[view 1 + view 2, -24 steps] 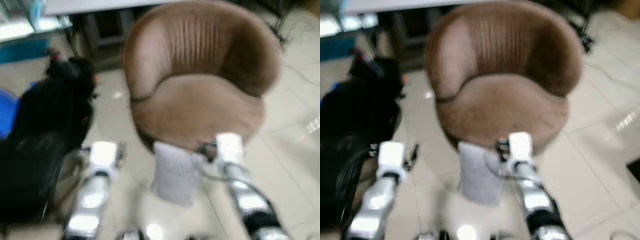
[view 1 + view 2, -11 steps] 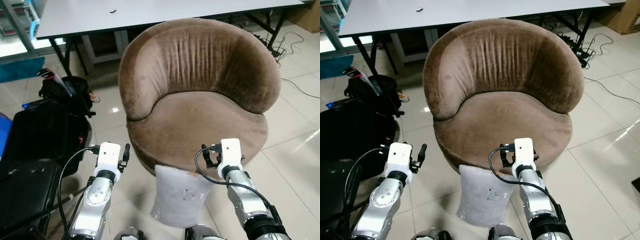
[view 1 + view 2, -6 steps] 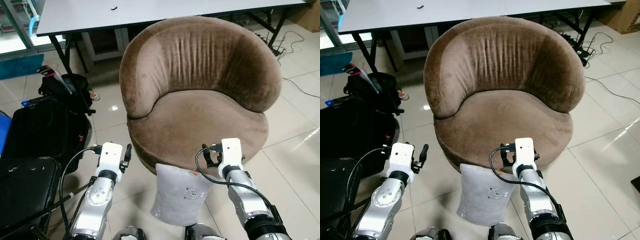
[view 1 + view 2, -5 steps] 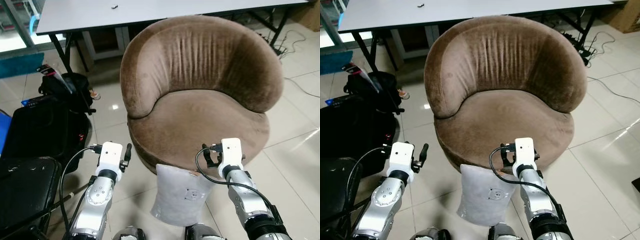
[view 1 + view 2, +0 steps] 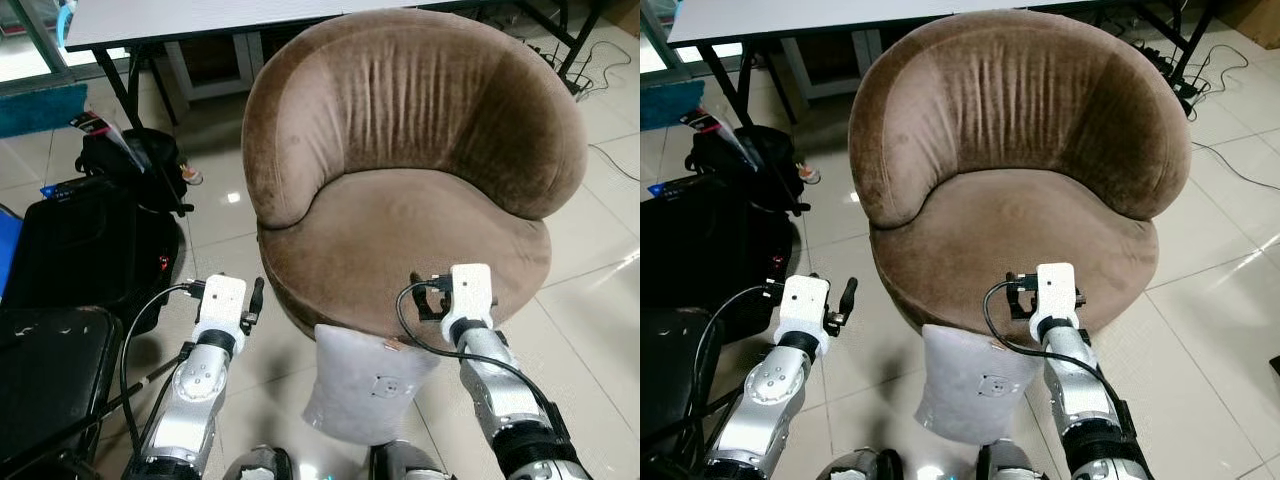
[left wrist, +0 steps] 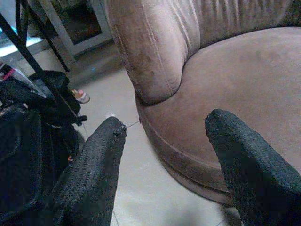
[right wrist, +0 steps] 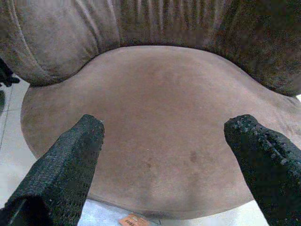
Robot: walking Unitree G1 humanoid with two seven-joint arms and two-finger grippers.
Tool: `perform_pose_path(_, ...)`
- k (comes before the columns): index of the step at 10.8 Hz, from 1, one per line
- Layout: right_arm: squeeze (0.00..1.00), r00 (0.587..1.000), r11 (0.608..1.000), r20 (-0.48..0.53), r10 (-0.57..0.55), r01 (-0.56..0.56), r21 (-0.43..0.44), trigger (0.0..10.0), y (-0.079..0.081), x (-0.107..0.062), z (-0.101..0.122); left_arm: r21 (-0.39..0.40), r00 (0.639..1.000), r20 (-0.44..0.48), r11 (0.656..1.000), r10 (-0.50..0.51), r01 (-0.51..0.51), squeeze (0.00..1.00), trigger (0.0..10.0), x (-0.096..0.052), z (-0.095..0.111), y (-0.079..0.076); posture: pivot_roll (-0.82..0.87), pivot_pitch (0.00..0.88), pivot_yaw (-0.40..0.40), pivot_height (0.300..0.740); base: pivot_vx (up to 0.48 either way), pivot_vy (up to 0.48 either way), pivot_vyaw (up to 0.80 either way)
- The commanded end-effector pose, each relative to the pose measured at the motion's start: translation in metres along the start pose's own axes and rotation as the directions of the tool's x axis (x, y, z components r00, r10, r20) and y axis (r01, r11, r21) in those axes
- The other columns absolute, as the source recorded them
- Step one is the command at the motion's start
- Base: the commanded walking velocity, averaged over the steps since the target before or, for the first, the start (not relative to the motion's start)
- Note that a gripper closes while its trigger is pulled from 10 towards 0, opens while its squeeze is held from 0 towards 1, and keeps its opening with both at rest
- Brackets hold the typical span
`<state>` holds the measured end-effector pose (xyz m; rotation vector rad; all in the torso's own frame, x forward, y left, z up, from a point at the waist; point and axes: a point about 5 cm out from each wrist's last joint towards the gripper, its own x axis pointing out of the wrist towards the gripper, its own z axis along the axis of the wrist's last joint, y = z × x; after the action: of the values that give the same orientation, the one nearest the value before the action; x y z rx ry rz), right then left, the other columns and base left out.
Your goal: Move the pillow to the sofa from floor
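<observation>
i see a light grey pillow (image 5: 365,385) standing up on the floor, leaning on the front of a round brown sofa chair (image 5: 400,200). the pillow has a small tag on it. the soft brown seat has nothing on it.

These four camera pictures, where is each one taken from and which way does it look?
Left eye view: on the head, looking down at the brown armchair, the grey pillow on the floor, both silver arms.
Right eye view: the same scene, shifted sideways.
Left wrist view: along the left pincer, open, toward the seat's front edge and a black bag.
Right wrist view: along the right pincer, open, over the seat.
All four share the armchair.
</observation>
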<state>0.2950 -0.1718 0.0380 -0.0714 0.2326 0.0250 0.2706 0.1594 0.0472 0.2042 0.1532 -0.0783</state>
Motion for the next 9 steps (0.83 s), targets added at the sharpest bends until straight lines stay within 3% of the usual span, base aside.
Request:
perform_pose_path(1, 0.0, 1.0, 1.0, 0.002, -0.012, 0.012, 0.015, 10.0, -0.003, -0.003, -0.001, 0.028, 0.999, 0.03, 1.0, -0.01, 0.009, 0.0, 10.0, 0.0, 0.006, 0.0, -0.02, 0.193, 0.028, 0.74, 0.0, 0.0, 0.0)
perform_pose_path(4, 0.0, 1.0, 1.0, 0.014, -0.004, 0.004, 0.027, 10.0, -0.003, -0.007, 0.0, 0.045, 0.997, 0.073, 0.999, 0.002, -0.005, 0.0, 10.0, 0.001, 0.016, 0.002, -0.02, 0.215, 0.03, 0.735, 0.0, 0.0, 0.0)
perform_pose_path(7, 0.0, 1.0, 0.999, 0.014, -0.012, 0.011, 0.04, 10.0, -0.003, -0.009, 0.0, 0.047, 0.997, 0.071, 0.999, 0.006, -0.009, 0.0, 10.0, -0.003, 0.015, 0.004, -0.02, 0.216, 0.038, 0.691, 0.0, 0.0, 0.0)
perform_pose_path(9, 0.0, 1.0, 0.999, 0.014, -0.017, 0.016, 0.041, 10.0, -0.005, -0.008, 0.002, 0.046, 0.997, 0.076, 0.999, 0.016, -0.019, 0.0, 10.0, -0.003, 0.017, 0.005, -0.01, 0.223, 0.024, 0.691, 0.0, 0.0, 0.0)
